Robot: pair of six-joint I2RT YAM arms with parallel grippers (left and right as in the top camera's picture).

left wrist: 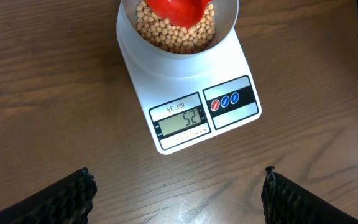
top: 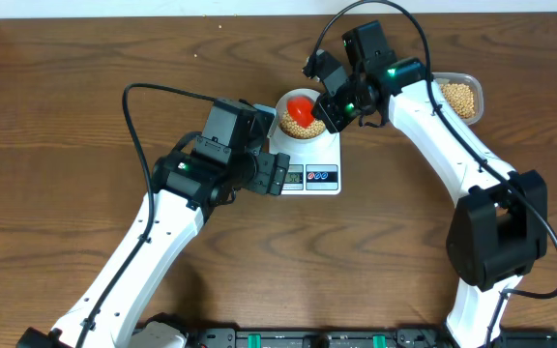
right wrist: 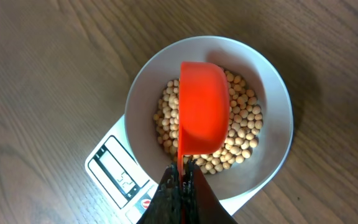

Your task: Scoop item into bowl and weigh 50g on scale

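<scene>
The white bowl point(top: 282, 108) point(left wrist: 225, 28) point(right wrist: 272, 87) stands on the white scale point(top: 322, 155) point(left wrist: 166, 87) point(right wrist: 114, 165), holding tan beans point(left wrist: 173, 37) point(right wrist: 244, 124). The scale display point(left wrist: 180, 119) reads 52. My right gripper point(top: 341, 101) point(right wrist: 182, 180) is shut on the handle of a red scoop point(top: 301, 109) point(left wrist: 179, 11) point(right wrist: 204, 106), turned over above the beans in the bowl. My left gripper point(top: 280, 172) point(left wrist: 179, 193) is open and empty, hovering over the table just to the left of the scale.
A clear plastic tub point(top: 475, 93) with more beans point(top: 460, 97) stands at the back right, behind my right arm. The table point(top: 66, 116) is brown wood.
</scene>
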